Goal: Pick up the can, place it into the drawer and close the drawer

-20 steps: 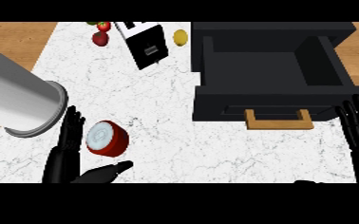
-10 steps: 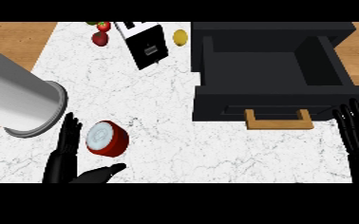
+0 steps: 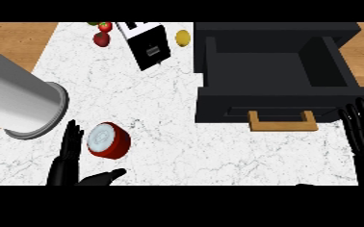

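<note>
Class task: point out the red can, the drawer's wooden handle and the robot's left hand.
can (image 3: 108, 141), head view, on its red side wall.
wooden handle (image 3: 282, 124), head view, on its front bar.
left hand (image 3: 65, 158), head view, on its black fingers, left of the can.

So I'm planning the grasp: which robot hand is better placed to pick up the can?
Left. The left robot hand brackets the red can, fingers and thumb open; the right robot hand rests in front of the drawer's right end.

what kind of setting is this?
Most likely a kitchen counter: a white marble-look countertop with wood at its edges, fruit at the back such as a lemon and a red apple, and a black open drawer with a wooden handle.
</note>
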Available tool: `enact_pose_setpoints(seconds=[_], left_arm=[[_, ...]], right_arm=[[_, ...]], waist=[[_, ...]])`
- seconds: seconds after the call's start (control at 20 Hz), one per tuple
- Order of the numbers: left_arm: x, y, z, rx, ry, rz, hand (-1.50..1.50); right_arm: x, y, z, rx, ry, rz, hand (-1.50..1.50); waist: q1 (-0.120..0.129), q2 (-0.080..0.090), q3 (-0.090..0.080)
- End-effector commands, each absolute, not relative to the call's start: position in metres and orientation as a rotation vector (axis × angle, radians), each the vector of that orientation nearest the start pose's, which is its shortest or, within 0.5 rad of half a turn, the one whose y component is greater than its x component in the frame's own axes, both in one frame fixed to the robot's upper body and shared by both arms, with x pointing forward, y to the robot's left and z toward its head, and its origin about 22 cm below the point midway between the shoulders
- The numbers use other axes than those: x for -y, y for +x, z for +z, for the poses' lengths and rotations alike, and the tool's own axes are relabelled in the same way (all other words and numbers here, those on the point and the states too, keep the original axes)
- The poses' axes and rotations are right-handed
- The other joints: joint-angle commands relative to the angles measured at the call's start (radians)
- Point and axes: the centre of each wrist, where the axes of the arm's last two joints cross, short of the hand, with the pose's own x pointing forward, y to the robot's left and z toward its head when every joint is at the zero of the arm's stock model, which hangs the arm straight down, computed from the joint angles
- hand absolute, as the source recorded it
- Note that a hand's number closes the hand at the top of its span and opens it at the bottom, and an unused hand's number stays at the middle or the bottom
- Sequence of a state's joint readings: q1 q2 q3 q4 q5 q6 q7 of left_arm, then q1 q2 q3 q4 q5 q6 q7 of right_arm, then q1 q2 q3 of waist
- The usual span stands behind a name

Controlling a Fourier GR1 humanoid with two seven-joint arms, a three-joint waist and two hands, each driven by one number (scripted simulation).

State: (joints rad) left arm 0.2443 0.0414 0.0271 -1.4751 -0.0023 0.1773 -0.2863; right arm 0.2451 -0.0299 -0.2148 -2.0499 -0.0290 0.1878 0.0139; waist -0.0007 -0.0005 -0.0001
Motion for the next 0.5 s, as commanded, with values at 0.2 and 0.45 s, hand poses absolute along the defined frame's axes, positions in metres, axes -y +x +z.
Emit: enact_pose_setpoints(seconds=[0.2, 0.45], left_arm=[[-0.25, 0.167, -0.088, 1.491, 0.298, 0.162, -1.5], [-0.287, 0.182, -0.113, 1.513, 0.323, 0.185, -1.5]], right_arm=[[0.293, 0.165, 0.064, 1.798, -0.203, 0.025, -1.5], [0.292, 0.153, 0.093, 1.806, -0.166, 0.004, -1.5]], waist=[[0.0, 0.0, 0.0], [-0.003, 0.0, 0.0]])
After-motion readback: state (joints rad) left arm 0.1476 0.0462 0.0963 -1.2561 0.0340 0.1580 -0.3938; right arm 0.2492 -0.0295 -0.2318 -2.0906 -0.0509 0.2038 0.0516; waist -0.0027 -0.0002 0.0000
